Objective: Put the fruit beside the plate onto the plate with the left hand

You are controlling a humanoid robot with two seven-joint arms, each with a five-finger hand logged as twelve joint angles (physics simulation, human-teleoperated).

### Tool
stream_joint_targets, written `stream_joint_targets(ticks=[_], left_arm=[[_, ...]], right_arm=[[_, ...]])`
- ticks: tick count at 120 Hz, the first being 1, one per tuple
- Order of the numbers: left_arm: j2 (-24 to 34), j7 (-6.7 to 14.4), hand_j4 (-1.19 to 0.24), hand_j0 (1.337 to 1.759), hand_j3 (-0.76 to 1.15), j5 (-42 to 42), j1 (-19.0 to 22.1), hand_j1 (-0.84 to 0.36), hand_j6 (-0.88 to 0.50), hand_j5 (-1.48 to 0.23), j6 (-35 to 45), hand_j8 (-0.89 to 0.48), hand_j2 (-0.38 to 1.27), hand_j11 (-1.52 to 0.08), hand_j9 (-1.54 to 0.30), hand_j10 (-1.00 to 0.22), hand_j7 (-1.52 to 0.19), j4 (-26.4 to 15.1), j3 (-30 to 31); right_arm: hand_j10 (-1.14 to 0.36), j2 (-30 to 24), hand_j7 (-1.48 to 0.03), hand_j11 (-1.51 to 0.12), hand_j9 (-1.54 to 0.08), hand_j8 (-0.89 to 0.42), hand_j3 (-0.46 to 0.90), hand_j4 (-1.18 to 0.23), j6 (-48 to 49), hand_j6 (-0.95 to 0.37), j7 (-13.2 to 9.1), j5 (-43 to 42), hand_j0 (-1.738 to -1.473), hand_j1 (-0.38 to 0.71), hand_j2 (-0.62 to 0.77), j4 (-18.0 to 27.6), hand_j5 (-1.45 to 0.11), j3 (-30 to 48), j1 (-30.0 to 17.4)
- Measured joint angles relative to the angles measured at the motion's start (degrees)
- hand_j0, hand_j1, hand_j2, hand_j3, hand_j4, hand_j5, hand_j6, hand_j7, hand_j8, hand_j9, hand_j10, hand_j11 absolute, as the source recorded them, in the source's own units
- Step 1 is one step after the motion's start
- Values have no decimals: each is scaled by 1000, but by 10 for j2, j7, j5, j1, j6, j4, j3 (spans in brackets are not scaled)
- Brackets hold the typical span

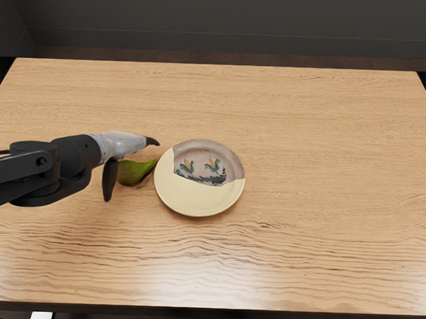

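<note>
One plate (192, 201), one pear (134, 171), one hand (122, 153)

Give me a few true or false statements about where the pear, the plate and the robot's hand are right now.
1. The green pear lies on the wooden table. True.
2. The pear already sits on the cream round plate. False: it lies beside the plate's left rim.
3. The left hand is at the pear with fingers spread. True.
4. A right arm reaches in over the plate. False: only the left arm shows.
5. The plate is plain. False: its upper part has a painted pattern.
</note>
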Motion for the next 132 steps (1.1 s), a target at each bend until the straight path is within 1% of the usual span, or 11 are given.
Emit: stream_joint_targets(ticks=[12, 41, 75, 132], left_arm=[[-1, 0, -117, 1658, 0, 15, 13, 214, -119, -148, 14, -118, 25, -148, -148, -117, -148, 0, 0], [-15, 0, -144, 1658, 0, 47, 19, 183, -146, -183, 33, -145, 30, -182, -183, -144, -183, -1, 0], [-15, 0, -188, 1658, 0, 51, 22, 130, -190, -240, 32, -189, 39, -240, -240, -188, -240, 4, 4], [-30, 0, -253, 1658, 0, 48, 20, 52, -254, -325, 21, -254, 53, -324, -324, -253, -325, 29, 5]], right_arm=[[-24, 0, -31, -31, -31, -24, 0, -24, 0, -24, 0, 0, -1658, -320, -5, 0, -31, 0, 1], [-24, 0, -31, -31, -31, -24, 0, -24, 1, -24, 0, 0, -1658, -320, -5, -11, -31, 0, 4], [-24, 0, -31, -31, -31, -24, 0, -24, 1, -24, 0, 0, -1658, -320, -5, -12, -31, 0, 4], [-24, 0, -31, -31, -31, -24, 0, -24, 0, -24, 0, 0, -1658, -320, -5, -12, -31, 0, 4]])
